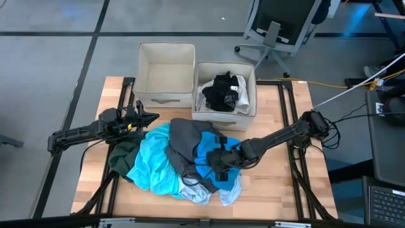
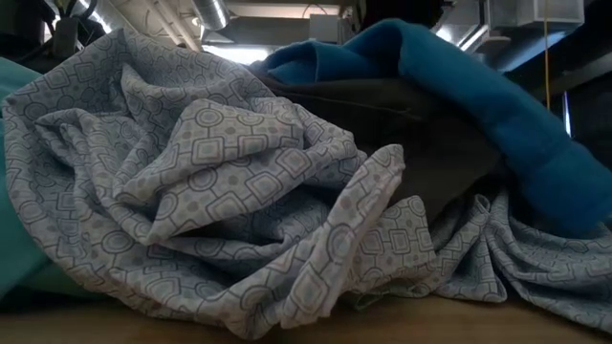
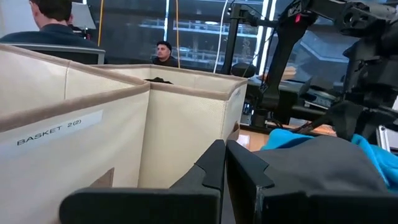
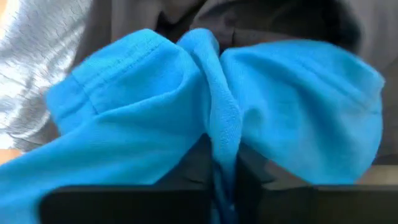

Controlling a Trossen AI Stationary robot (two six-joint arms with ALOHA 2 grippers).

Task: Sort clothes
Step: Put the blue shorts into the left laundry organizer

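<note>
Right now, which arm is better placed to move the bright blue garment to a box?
Probably the right: the right gripper is pinched shut on the bright blue garment. The left gripper sits shut beside the pile, holding nothing.

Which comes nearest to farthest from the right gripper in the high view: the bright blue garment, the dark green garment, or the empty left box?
1. Bright blue garment, pinched in the right gripper.
2. Dark green garment, at the pile's left edge.
3. Empty left box, at the table's far side.
</note>
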